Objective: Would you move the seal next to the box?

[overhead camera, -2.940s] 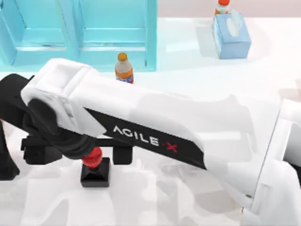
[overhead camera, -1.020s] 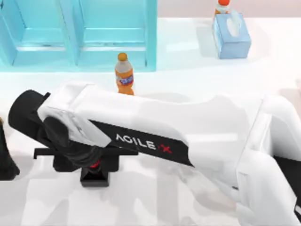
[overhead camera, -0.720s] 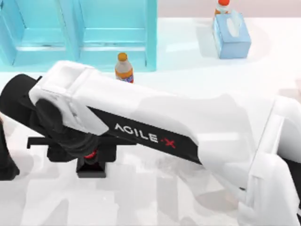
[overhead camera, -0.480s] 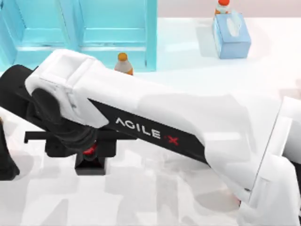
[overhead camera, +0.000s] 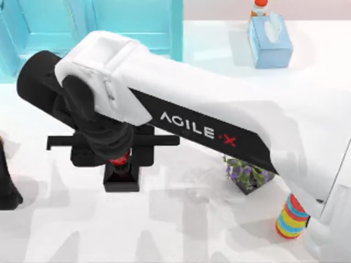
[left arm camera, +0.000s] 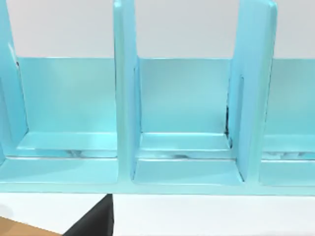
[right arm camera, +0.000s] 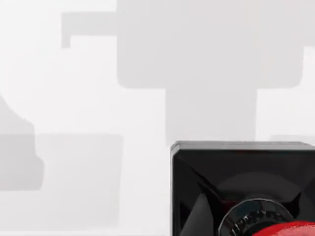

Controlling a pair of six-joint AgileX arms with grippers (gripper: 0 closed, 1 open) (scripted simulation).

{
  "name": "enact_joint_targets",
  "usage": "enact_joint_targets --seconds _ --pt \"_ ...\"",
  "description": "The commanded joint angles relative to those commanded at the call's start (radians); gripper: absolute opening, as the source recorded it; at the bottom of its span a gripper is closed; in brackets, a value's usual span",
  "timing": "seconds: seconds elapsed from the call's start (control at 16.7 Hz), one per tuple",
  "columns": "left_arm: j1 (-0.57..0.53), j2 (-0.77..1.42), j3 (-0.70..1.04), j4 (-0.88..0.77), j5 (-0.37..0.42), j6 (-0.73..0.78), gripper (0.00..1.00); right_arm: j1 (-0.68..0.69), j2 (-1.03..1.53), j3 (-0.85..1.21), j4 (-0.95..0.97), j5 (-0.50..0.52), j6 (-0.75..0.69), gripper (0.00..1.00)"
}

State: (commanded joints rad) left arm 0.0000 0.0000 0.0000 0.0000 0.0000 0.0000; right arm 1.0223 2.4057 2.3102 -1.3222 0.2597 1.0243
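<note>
While the right arm reaches across the table from the 4 o'clock corner, the right gripper (overhead camera: 122, 159) sits at 8 o'clock, its fingers pinching the red knob of the seal (overhead camera: 122, 174). The right wrist view shows the seal's black base (right arm camera: 243, 187) against white table (right arm camera: 88, 98). The box (overhead camera: 269, 39) stands at 1 o'clock, well apart from the seal. A flower planter (overhead camera: 247, 175) and striped cylinder (overhead camera: 291, 217) sit at 4 o'clock. The left wrist view faces a turquoise shelf (left arm camera: 184, 123).
</note>
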Motion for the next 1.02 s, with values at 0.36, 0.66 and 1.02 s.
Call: enact_joint_targets --seconds 0.36,0.66,1.02 --pt "0.000 0.000 0.000 0.000 0.000 0.000 1.00 -0.208 -0.403 -0.355 0.011 -0.047 -0.209 0.00" --pt "0.000 0.000 0.000 0.000 0.000 0.000 1.00 -0.439 -0.826 -0.751 0.023 -0.103 -0.441 0.00" --pt "0.000 0.000 0.000 0.000 0.000 0.000 1.00 -0.686 -1.310 -1.203 0.040 -0.169 -0.691 0.00"
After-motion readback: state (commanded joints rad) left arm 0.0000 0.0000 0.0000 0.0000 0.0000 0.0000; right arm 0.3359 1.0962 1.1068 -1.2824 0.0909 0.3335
